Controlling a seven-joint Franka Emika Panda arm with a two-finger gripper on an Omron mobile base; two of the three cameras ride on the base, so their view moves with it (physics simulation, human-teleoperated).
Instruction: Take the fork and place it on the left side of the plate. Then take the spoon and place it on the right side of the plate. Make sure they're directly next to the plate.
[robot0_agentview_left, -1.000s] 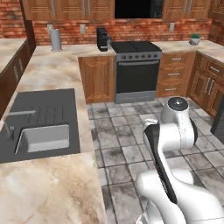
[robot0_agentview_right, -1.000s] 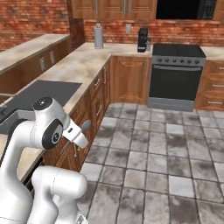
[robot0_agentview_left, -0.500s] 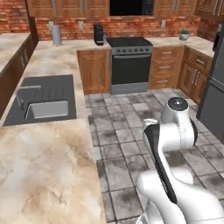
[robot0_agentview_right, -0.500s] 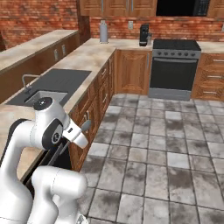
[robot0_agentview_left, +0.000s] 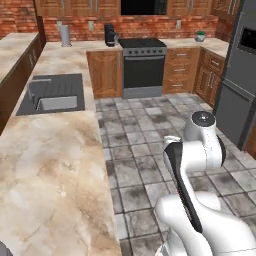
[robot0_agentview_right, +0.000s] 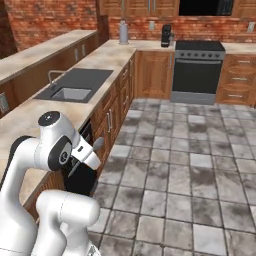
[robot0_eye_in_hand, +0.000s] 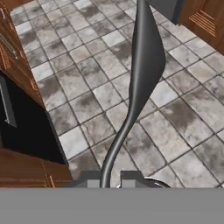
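Note:
My gripper (robot0_eye_in_hand: 110, 179) is shut on the handle of the spoon (robot0_eye_in_hand: 145, 57), a slim grey metal utensil whose rounded bowl points away from the hand over the tiled floor. From the right base view the spoon (robot0_agentview_right: 95, 145) sticks out of the gripper (robot0_agentview_right: 83, 158) at the end of the folded arm, beside the counter front. The fork and the plate are out of view.
A marble counter (robot0_agentview_left: 45, 175) runs along the left with a dark sink (robot0_agentview_left: 52, 97) set into it. A black stove (robot0_agentview_right: 197, 70) stands at the far wall and a grey fridge (robot0_agentview_left: 240, 75) on the right. A dark appliance front (robot0_eye_in_hand: 22, 127) sits under the counter near the hand.
The whole scene has shifted in both base views, so the base has driven. The arm keeps its folded pose and the spoon stays in the grip.

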